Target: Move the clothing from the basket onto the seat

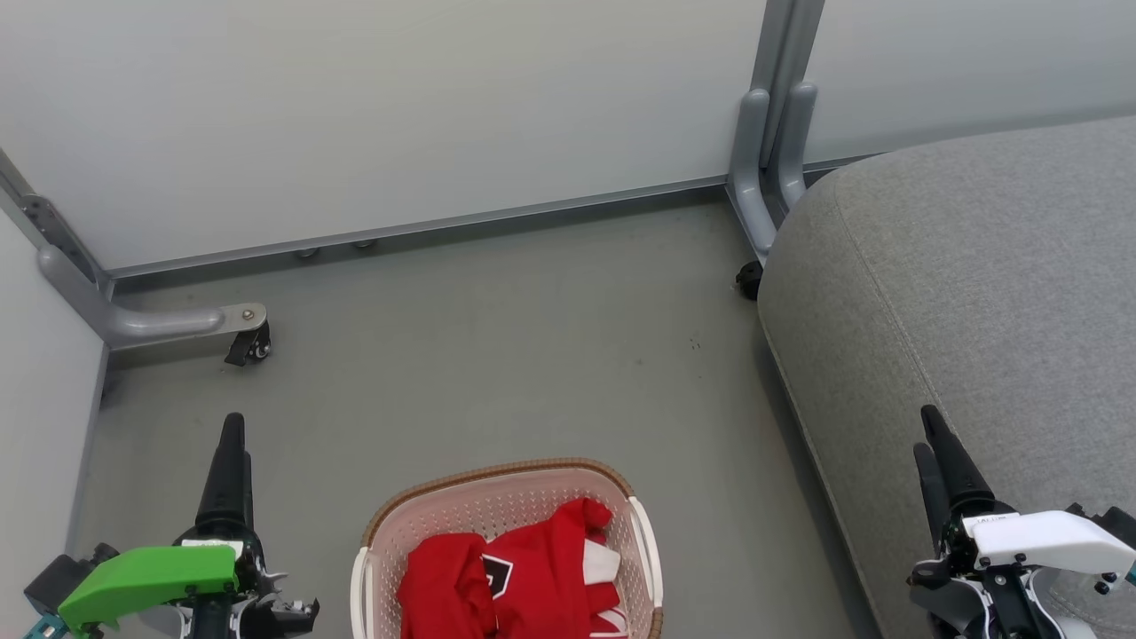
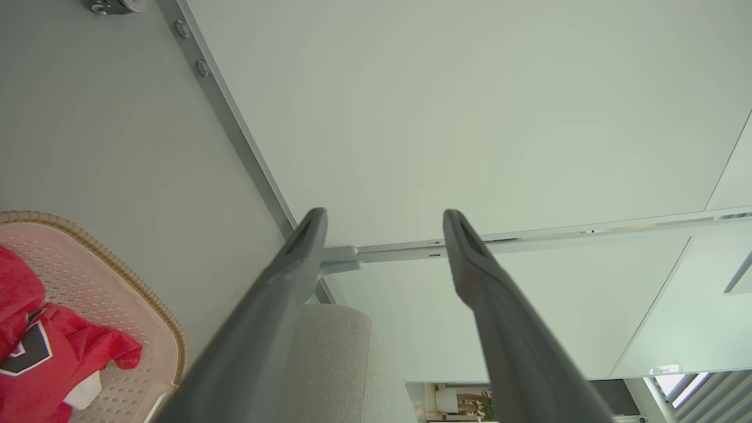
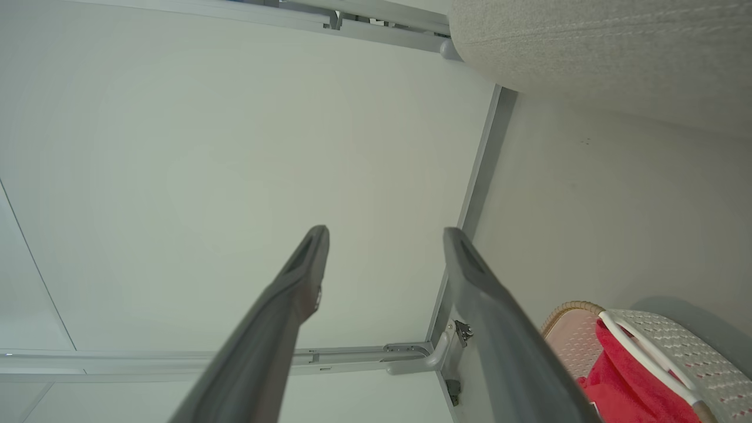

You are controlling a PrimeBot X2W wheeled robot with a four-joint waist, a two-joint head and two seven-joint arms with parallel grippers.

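The cream basket (image 1: pixel 390 519) with a brown braided rim stands on the floor at the bottom centre. In it lies the clothing: a plain red garment (image 1: pixel 444 586) on the left and a red one with white stripes and black-and-white lettering (image 1: pixel 550 555) on the right. The grey seat (image 1: pixel 976 293) takes up the right side. My left gripper (image 1: pixel 238 439) hovers open to the left of the basket, and my right gripper (image 1: pixel 925 430) is open above the seat's front edge. Both hold nothing. The left wrist view shows the basket (image 2: pixel 117 264) and clothing (image 2: pixel 35 346); the right wrist view shows the clothing (image 3: pixel 623 388).
Pale partition walls close off the back and left. A grey metal foot (image 1: pixel 169 321) with a caster (image 1: pixel 251 344) juts out at the left, and a grey post (image 1: pixel 770 160) with a caster (image 1: pixel 749 280) stands by the seat's corner. Grey floor (image 1: pixel 532 337) lies between them.
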